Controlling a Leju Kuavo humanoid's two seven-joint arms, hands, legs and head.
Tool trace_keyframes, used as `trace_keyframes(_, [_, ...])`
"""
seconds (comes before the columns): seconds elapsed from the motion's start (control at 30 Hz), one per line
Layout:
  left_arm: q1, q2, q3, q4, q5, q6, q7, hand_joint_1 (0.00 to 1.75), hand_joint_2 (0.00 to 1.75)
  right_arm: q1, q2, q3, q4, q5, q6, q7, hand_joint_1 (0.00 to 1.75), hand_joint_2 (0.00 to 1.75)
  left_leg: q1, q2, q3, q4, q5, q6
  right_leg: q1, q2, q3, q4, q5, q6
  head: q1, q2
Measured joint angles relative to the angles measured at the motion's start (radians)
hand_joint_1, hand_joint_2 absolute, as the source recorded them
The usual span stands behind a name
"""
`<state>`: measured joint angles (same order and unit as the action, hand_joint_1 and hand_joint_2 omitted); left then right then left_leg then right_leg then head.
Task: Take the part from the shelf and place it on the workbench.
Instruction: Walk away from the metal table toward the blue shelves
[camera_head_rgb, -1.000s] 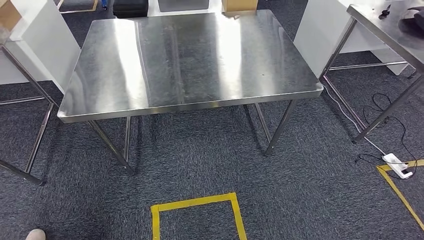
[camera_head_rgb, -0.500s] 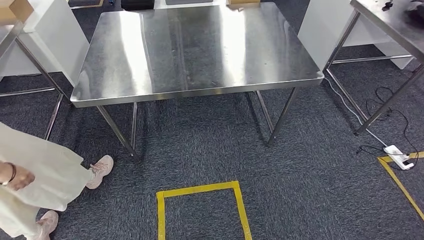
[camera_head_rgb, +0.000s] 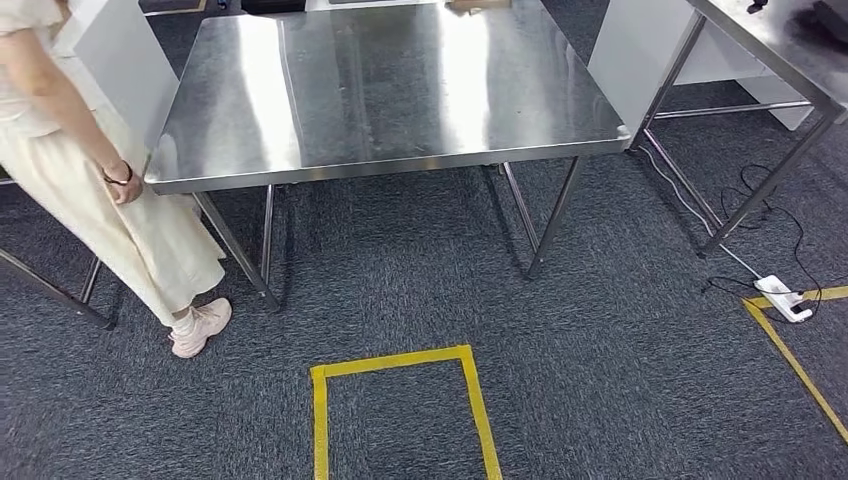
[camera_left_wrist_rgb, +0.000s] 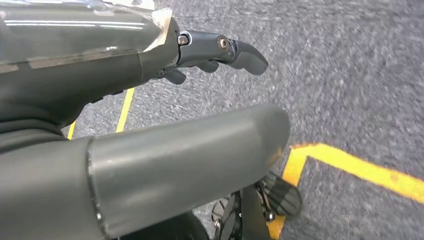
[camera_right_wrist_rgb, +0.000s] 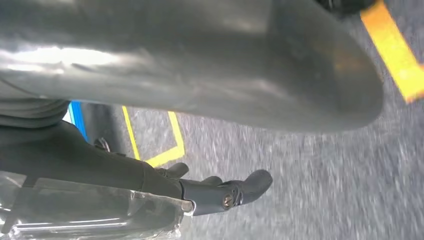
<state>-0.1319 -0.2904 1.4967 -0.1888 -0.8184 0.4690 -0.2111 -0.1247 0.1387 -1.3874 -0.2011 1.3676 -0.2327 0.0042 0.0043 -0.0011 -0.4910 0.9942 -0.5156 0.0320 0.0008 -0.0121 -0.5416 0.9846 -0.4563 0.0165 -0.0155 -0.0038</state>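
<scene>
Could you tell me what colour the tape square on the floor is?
Yellow: the tape square on the dark carpet, best in the head view.

Person stands on taped workshop floor

A person (camera_head_rgb: 110, 190) in a cream skirt and pink shoe (camera_head_rgb: 200, 328) stands on dark carpet (camera_head_rgb: 600, 380), near a yellow tape square (camera_head_rgb: 395, 362). A white power strip (camera_head_rgb: 783, 300) and black cable (camera_head_rgb: 790, 235) lie by a side steel table (camera_head_rgb: 760, 50). A yellow tape line (camera_left_wrist_rgb: 360, 167) crosses the carpet beyond the fingers (camera_left_wrist_rgb: 245, 52) of the left hand (camera_left_wrist_rgb: 150, 100).
</scene>
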Motion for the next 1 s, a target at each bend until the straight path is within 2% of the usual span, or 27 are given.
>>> trace_keyframes(0.07, [0.0,0.0,0.0,0.0,0.001,-0.004,-0.006,0.0,0.0,0.0,0.0,0.0,0.0,-0.006,-0.002,0.0,0.0,0.0,0.0,0.003,-0.006,-0.015,0.018,0.011,0.003,0.0,-0.008,0.001,0.005,0.012,0.001,0.0])
trace_keyframes(0.1, [-0.001,0.0,0.0,0.0,0.002,-0.008,-0.012,0.0,0.0,0.0,0.0,0.0,0.0,-0.01,-0.003,-0.001,0.0,0.0,0.002,0.005,-0.012,-0.024,0.031,0.018,0.006,0.002,-0.019,0.016,-0.008,0.014,0.003,0.0])
trace_keyframes(0.13, [-0.001,0.0,0.0,0.0,0.002,-0.013,-0.016,0.0,0.0,0.0,-0.001,0.0,0.0,-0.013,-0.004,-0.003,0.0,0.0,0.004,0.007,-0.019,-0.032,0.044,0.022,0.007,0.004,-0.037,0.048,-0.034,0.011,0.007,0.0])
trace_keyframes(0.2, [-0.001,0.0,-0.001,0.0,0.002,-0.023,-0.025,0.0,0.0,0.0,-0.003,0.0,0.0,-0.018,-0.006,-0.006,0.0,0.0,0.005,0.01,-0.041,-0.035,0.063,0.026,0.0,0.008,-0.084,0.17,-0.11,0.005,0.016,0.0])
trace_keyframes(0.23, [0.0,0.001,-0.002,0.0,0.002,-0.028,-0.028,0.0,0.0,0.001,-0.003,-0.001,0.0,-0.021,-0.007,-0.007,0.0,0.0,0.005,0.011,-0.052,-0.034,0.072,0.026,-0.004,0.009,-0.1,0.229,-0.136,0.007,0.02,0.0])
trace_keyframes(0.27, [0.0,0.002,-0.002,0.0,0.002,-0.033,-0.031,0.0,0.0,0.001,-0.003,-0.001,0.0,-0.023,-0.009,-0.008,0.0,0.0,0.004,0.012,-0.064,-0.033,0.08,0.024,-0.008,0.009,-0.103,0.263,-0.147,0.015,0.021,0.0])
trace_keyframes(0.3, [0.001,0.003,-0.003,0.0,0.002,-0.036,-0.033,0.0,0.0,0.002,-0.004,-0.001,0.0,-0.025,-0.011,-0.009,0.0,0.0,0.005,0.013,-0.074,-0.031,0.087,0.022,-0.013,0.009,-0.085,0.256,-0.139,0.028,0.022,0.0])
trace_keyframes(0.33, [0.0,0.004,-0.004,0.0,0.002,-0.038,-0.033,0.0,0.0,0.002,-0.004,-0.001,0.0,-0.026,-0.013,-0.009,0.0,0.0,0.007,0.013,-0.084,-0.028,0.094,0.018,-0.018,0.009,-0.047,0.208,-0.119,0.041,0.023,0.0])
trace_keyframes(0.37, [0.0,0.005,-0.005,0.0,0.001,-0.039,-0.033,0.0,0.0,0.002,-0.005,-0.001,0.0,-0.026,-0.015,-0.009,0.0,0.0,0.008,0.013,-0.094,-0.023,0.1,0.013,-0.025,0.009,0.004,0.13,-0.099,0.054,0.024,0.0])
trace_keyframes(0.4, [0.0,0.006,-0.005,0.0,0.0,-0.038,-0.031,0.0,0.0,0.0,-0.004,-0.001,0.0,-0.027,-0.017,-0.008,0.0,0.0,0.009,0.013,-0.103,-0.018,0.105,0.006,-0.027,0.012,0.053,0.058,-0.084,0.058,0.026,0.0])
trace_keyframes(0.43, [0.0,0.006,-0.006,0.0,0.0,-0.036,-0.029,0.0,0.0,0.0,-0.004,-0.001,0.0,-0.027,-0.018,-0.007,0.0,0.0,0.009,0.012,-0.11,-0.012,0.11,-0.001,-0.026,0.016,0.081,0.006,-0.075,0.056,0.026,0.0])
trace_keyframes(0.47, [-0.001,0.006,-0.008,0.0,-0.001,-0.033,-0.027,0.0,0.0,-0.001,-0.003,-0.001,0.0,-0.027,-0.02,-0.005,0.0,0.0,0.008,0.011,-0.115,-0.008,0.115,-0.008,-0.023,0.021,0.093,-0.022,-0.074,0.049,0.026,0.0])
trace_keyframes(0.5, [-0.001,0.007,-0.009,0.0,-0.002,-0.03,-0.024,0.0,0.0,-0.001,-0.003,-0.001,0.0,-0.027,-0.022,-0.002,0.0,0.0,0.007,0.009,-0.118,-0.008,0.121,-0.014,-0.017,0.025,0.088,-0.024,-0.074,0.038,0.025,0.0])
trace_keyframes(0.57, [0.0,0.006,-0.012,0.0,-0.003,-0.024,-0.02,0.0,0.0,-0.001,-0.003,-0.001,0.0,-0.025,-0.025,0.001,0.0,0.0,0.009,0.007,-0.125,-0.005,0.122,-0.027,-0.021,0.024,0.073,-0.027,-0.064,0.014,0.022,0.0])
trace_keyframes(0.6, [0.0,0.007,-0.013,0.0,-0.004,-0.022,-0.018,0.0,0.0,-0.001,-0.003,-0.001,0.0,-0.025,-0.026,0.001,0.0,0.0,0.012,0.005,-0.136,0.013,0.1,-0.032,-0.025,0.022,0.066,-0.028,-0.055,-0.001,0.018,0.0])
trace_keyframes(0.63, [0.001,0.007,-0.013,0.0,-0.004,-0.021,-0.017,0.0,0.0,-0.001,-0.003,-0.001,0.0,-0.024,-0.027,0.002,0.0,0.0,0.014,0.004,-0.154,0.055,0.059,-0.037,-0.028,0.019,0.056,-0.03,-0.045,-0.014,0.014,0.0])
trace_keyframes(0.67, [0.002,0.008,-0.013,0.0,-0.004,-0.02,-0.017,0.0,0.0,-0.001,-0.003,-0.001,0.0,-0.023,-0.028,0.002,0.0,0.0,0.016,0.002,-0.179,0.123,0.002,-0.041,-0.03,0.017,0.048,-0.03,-0.035,-0.023,0.01,0.0])
trace_keyframes(0.7, [0.002,0.008,-0.013,0.0,-0.004,-0.02,-0.016,0.0,0.0,0.0,-0.003,-0.001,0.0,-0.022,-0.029,0.002,0.0,0.0,0.016,0.002,-0.206,0.203,-0.054,-0.044,-0.029,0.015,0.038,-0.029,-0.026,-0.029,0.005,0.0])
trace_keyframes(0.73, [0.002,0.008,-0.013,0.0,-0.004,-0.019,-0.014,0.0,0.0,0.0,-0.003,-0.001,0.0,-0.021,-0.03,0.002,0.0,0.0,0.016,0.002,-0.227,0.281,-0.095,-0.046,-0.026,0.014,0.028,-0.029,-0.017,-0.03,0.002,0.0])
trace_keyframes(0.77, [0.002,0.008,-0.013,0.0,-0.004,-0.017,-0.013,0.0,0.0,0.002,-0.003,-0.001,0.0,-0.019,-0.03,0.002,0.0,0.0,0.016,0.001,-0.236,0.333,-0.115,-0.047,-0.024,0.013,0.019,-0.028,-0.009,-0.029,0.001,0.0])
trace_keyframes(0.8, [0.002,0.009,-0.013,0.0,-0.004,-0.014,-0.011,0.0,0.0,0.002,-0.003,-0.001,0.0,-0.017,-0.03,0.002,0.0,0.0,0.016,0.001,-0.224,0.345,-0.113,-0.045,-0.022,0.013,0.01,-0.028,-0.001,-0.027,0.0,0.0])
trace_keyframes(0.83, [0.002,0.009,-0.013,0.0,-0.003,-0.011,-0.01,0.0,0.0,0.003,-0.003,-0.001,0.0,-0.016,-0.03,0.002,0.0,0.0,0.015,0.001,-0.191,0.314,-0.096,-0.041,-0.02,0.013,0.003,-0.027,0.005,-0.025,-0.001,0.0])
trace_keyframes(0.93, [0.001,0.01,-0.013,0.0,0.0,-0.005,-0.012,0.0,0.0,0.003,0.0,-0.001,0.0,-0.016,-0.026,0.002,0.0,0.0,0.006,-0.001,-0.022,0.088,-0.033,-0.015,-0.011,0.014,-0.006,-0.024,0.019,-0.017,-0.007,0.0])
trace_keyframes(0.97, [0.0,0.01,-0.013,0.0,0.0,-0.005,-0.014,0.0,0.0,0.003,0.001,-0.001,0.0,-0.016,-0.024,0.001,0.0,0.0,0.004,-0.002,0.017,0.033,-0.022,-0.008,-0.005,0.014,-0.01,-0.021,0.023,-0.012,-0.009,0.0])
trace_keyframes(1.0, [-0.001,0.01,-0.013,0.0,0.0,-0.005,-0.016,0.0,0.0,0.003,0.002,-0.001,0.0,-0.017,-0.022,0.001,0.0,0.0,0.001,-0.001,0.035,0.005,-0.015,-0.004,0.0,0.013,-0.016,-0.017,0.028,-0.007,-0.008,0.0])
